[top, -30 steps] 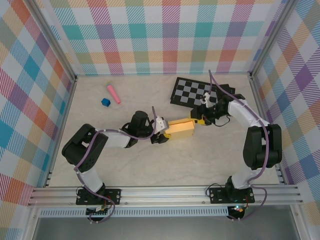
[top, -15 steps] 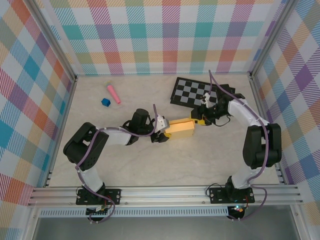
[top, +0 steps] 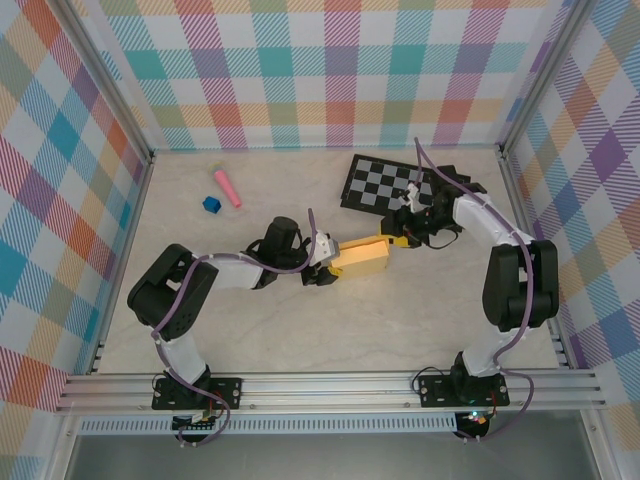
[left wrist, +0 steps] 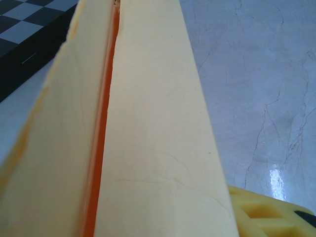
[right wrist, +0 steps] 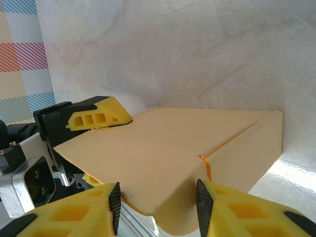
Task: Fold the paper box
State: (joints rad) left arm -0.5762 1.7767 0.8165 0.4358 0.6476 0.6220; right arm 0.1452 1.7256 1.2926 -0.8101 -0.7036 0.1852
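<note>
My left jaws clamp one end of the paper box (top: 362, 258), mid-worktop (top: 300, 330); my right jaws straddle the other end, whether gripping I cannot tell. I should close squarely on that end, left bracing firmly, avoiding creases. Pale marbled surface, checkered board (top: 385, 185) just behind, plaid walls (top: 330, 80) around

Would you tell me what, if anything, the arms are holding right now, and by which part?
The left fingers clamp the paper box by its left end. The right fingers straddle its opposite end; a firm grip cannot be told.
</note>
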